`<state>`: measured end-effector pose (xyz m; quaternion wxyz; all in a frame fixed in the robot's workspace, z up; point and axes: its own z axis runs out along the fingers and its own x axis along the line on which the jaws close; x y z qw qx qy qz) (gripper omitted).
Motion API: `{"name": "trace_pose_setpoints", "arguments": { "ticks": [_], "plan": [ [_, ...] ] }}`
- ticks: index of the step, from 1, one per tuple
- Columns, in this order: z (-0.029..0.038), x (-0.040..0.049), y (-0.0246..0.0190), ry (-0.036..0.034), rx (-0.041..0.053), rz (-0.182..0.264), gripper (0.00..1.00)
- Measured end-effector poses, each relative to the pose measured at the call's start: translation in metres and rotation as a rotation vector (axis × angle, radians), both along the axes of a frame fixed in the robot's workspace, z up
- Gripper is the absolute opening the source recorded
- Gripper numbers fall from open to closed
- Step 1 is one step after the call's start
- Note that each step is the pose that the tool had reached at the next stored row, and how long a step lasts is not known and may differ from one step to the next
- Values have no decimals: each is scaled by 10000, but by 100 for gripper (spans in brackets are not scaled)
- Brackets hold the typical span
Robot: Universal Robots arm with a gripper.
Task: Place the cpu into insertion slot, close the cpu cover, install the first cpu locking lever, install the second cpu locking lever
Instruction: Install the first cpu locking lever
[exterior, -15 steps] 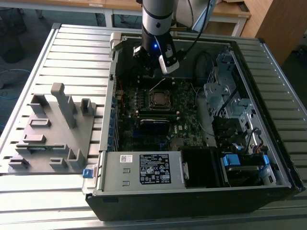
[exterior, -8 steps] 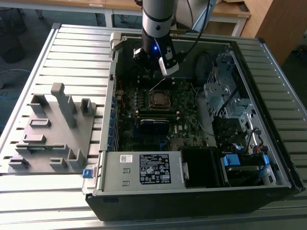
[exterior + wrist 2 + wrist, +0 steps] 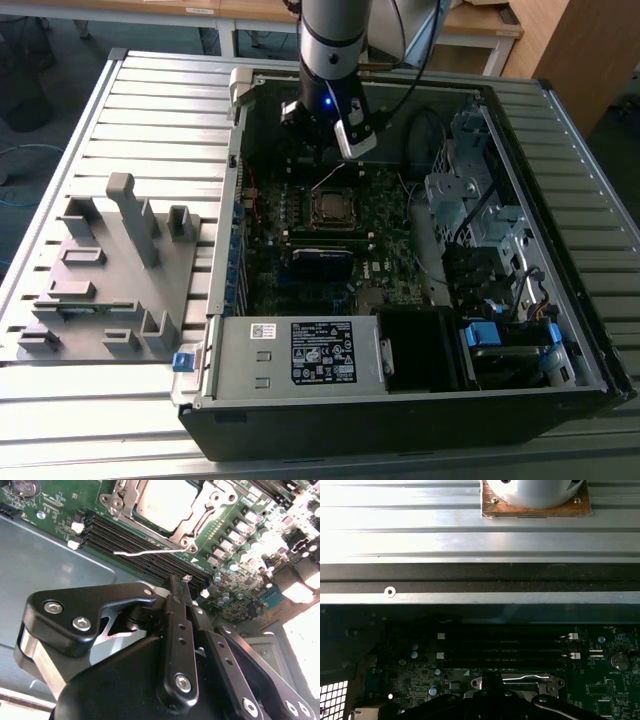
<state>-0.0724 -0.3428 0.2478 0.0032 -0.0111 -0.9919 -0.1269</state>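
Starting with the largest thing, a slatted metal bench point(image 3: 150, 100) is seen carrying an open computer case point(image 3: 400, 425), with a grey moulded fixture point(image 3: 110, 270) laid beside it towards the exterior view's left. Inside the case a green motherboard point(image 3: 385, 215) is exposed, and the arm point(image 3: 333, 50) is hung over its far part. The end effector point(image 3: 181, 582) is shown in the second wrist view with its fingers brought together and nothing evidently clamped between them; it is held just short of the long black memory slots point(image 3: 130, 540), near the insertion slot point(image 3: 335, 209). The first two steps are judged done: the cpu point(image 3: 165, 502) is seated in the slot, and the cpu cover point(image 3: 155, 532) appears to be folded down around it. The cpu is seen as a flat square with a dull, pale silver top, framed by the cover's brighter metal edges. The locking work is judged unfinished: a thin silvery lever point(image 3: 145, 553) is seen lying loose across the memory slots, apart from the fingertips, and whether the other lever is hooked cannot be told.
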Motion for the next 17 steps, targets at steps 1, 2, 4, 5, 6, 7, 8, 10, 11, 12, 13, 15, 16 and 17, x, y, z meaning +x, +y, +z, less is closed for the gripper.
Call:
{"name": "trace_pose_setpoints", "arguments": {
  "ticks": [1, 2, 4, 5, 6, 7, 8, 10, 11, 12, 13, 15, 16, 17],
  "plan": [
    [0, 4, 0, 0, 0, 0, 10],
    [-1, 5, 0, -1, 0, -1, 10],
    [-1, 6, 0, -1, 0, 0, 10],
    [-1, 7, 0, -1, 1, -1, 10],
    [-2, 7, 1, -1, 1, -1, 10],
    [-6, 7, 1, -2, 2, -1, 10],
    [-10, 8, 1, -1, 2, 0, 10],
    [-18, 8, 0, -1, 0, -1, 10],
    [-22, 8, 0, -1, 1, -1, 10],
    [-24, 8, 0, 0, -1, -1, 10],
    [-25, 8, 0, 1, -2, -1, 10],
    [-26, 9, 0, 0, -1, -1, 10],
    [-27, 9, 0, -1, 0, -1, 10],
    [-27, 9, 0, 0, 0, -1, 10]
  ]
}}
